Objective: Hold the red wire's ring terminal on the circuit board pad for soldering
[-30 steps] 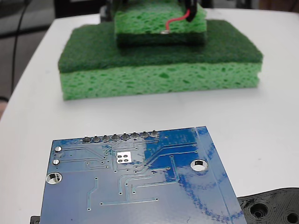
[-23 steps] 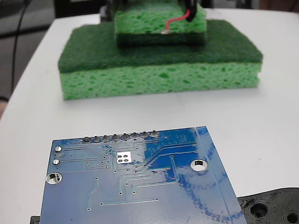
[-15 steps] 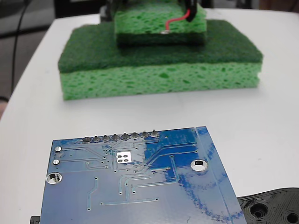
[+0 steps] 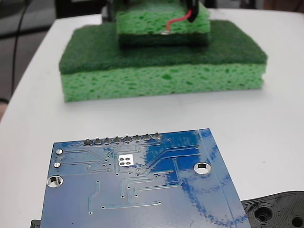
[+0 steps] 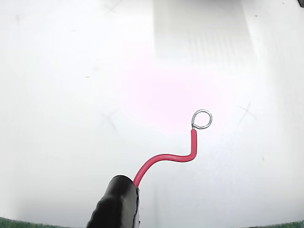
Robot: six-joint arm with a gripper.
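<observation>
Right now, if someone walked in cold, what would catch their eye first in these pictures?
Probably the glossy blue circuit board filling the bottom of the fixed view, its small silvery pad bare. Behind it, two stacked green sponges sit at the far end of the white table. The red wire hangs above the top sponge; in the wrist view its ring terminal shows sharply against a pale surface.

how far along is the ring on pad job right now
Done: the red wire is already carried, its tail in a black holder. In hand: in the fixed view the ring terminal sits far back over the stacked green sponges, nowhere near the circuit board. Left: carry it forward, lower the ring onto the pad, which lies bare, and hold it there.
</observation>
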